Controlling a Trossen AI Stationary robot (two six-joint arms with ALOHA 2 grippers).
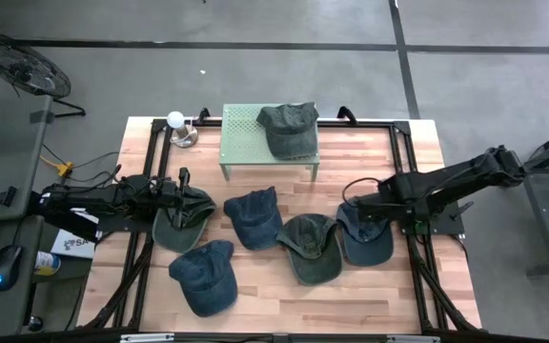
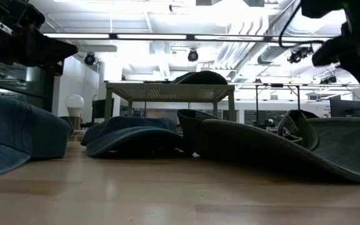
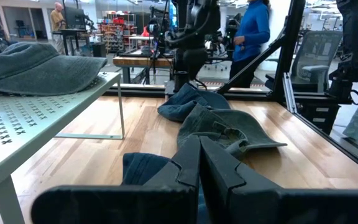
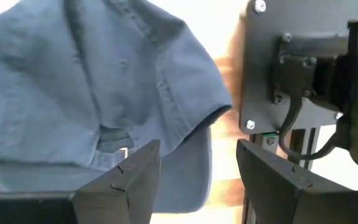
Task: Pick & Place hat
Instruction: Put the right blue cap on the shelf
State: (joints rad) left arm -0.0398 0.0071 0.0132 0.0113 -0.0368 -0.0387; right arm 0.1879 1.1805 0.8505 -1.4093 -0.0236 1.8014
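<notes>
The right gripper (image 4: 197, 180) is held with its jaws spread apart, nothing between them, directly over a blue hat (image 4: 98, 81) at the right side of the table (image 1: 255, 286); the hat's brim is seen just ahead of the fingertips. Beside that hat, toward the table's middle, a green hat (image 1: 311, 246) lies touching it.

The left gripper (image 3: 199, 155) is seen with its jaws pressed together, nothing pinched between them, hovering over an olive hat (image 1: 181, 221) at the left side. Beyond the closed fingers (image 3: 219, 168) a dark blue hat (image 1: 254, 216) lies near, and another blue hat (image 1: 205, 276) sits toward the front edge.

Farther off, a perforated green stand (image 1: 246, 138) is placed at the table's back, and one green hat (image 1: 289, 129) rests on it. A white bulb-shaped object (image 1: 176, 121) stands beside the stand. People are seen in the room beyond.
</notes>
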